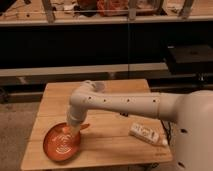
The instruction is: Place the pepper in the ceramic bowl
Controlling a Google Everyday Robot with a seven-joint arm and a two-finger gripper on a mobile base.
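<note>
Though I cannot tell whether the tool (72, 134) grips anything, it hangs over the right rim of the ceramic bowl (50, 150) with the pepper (83, 127) alongside, so placing seems underway and next calls for release inside.

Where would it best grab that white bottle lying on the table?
Probably around the middle of the white bottle, coming straight down from above: it lies flat on its side, long and narrow, so the hand could close across its short width. The hand is over at the ceramic bowl's rim, beside the pepper.
</note>
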